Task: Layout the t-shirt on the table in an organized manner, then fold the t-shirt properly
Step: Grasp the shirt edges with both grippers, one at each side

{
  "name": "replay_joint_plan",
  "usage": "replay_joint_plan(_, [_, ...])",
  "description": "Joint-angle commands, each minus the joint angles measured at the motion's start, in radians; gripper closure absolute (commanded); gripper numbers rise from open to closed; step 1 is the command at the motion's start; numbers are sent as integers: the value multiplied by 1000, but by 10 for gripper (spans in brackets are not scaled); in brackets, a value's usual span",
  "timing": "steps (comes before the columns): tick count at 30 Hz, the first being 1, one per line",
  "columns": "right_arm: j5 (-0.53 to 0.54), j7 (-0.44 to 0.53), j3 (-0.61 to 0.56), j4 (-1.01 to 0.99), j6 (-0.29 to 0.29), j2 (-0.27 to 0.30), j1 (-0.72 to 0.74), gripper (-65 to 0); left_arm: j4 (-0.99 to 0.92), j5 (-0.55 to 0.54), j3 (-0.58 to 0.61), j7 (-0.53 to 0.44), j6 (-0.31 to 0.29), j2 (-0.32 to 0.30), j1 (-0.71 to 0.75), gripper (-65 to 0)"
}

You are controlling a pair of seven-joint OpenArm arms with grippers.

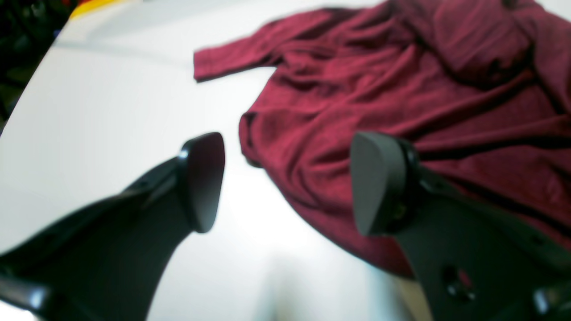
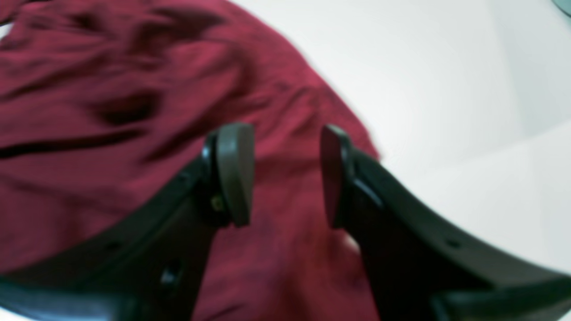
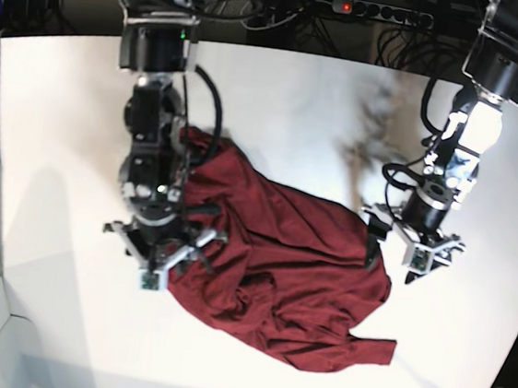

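Nearest the base camera, one sleeve of the crumpled maroon t-shirt point(image 3: 274, 270) trails toward the front rim of the white table point(image 3: 279, 94) — the garment's long axis running on a diagonal from that sleeve up to the bunched cloth beside the right arm. It lies mid-table, wrinkled and partly folded over itself, not yet spread flat. Flanking it, the right gripper point(image 3: 158, 259) hovers at the cloth's edge on the base view's left, jaws parted to a moderate gap with nothing between them; its wrist view shows maroon fabric directly below the fingers point(image 2: 234, 174). On the other side the left gripper point(image 3: 417, 252) stands wide apart and empty just off the shirt's opposite edge — its wrist view shows the cloth point(image 1: 401, 111) ahead and to one side, bare table under the other finger. Judged from this, the right arm is nearer the fabric, while the loose sleeve lies closer to the left arm's side.
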Motion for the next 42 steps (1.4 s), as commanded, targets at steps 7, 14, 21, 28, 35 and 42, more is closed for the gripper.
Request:
replay_joint_plan(7, [-3,26,123,-199,-7,67,187,-257,30,-4,-11,-16,12,-20,0,-426])
replay_joint_plan(14, [-1,26,141,-334,-4,93,230,-257,30,-8,-57,-15,17,-23,6,-426])
replay_joint_plan(21, [-1,28,137,-346,-3,90,224,-257,32,-8,-177,-15,11,-16,49,-426])
replay_joint_plan(28, [-1,63,135,-348,-3,87,227,-257,32,-6,-180,-15,11,-25,75,-426])
replay_joint_plan(35, [-1,134,135,-449,-3,87,229,-257,30,-4,-180,-15,14,-25,75,-426])
replay_joint_plan(42, [-1,175,135,-473,-3,84,229,-257,29,-3,-180,-15,15,-25,75,-426])
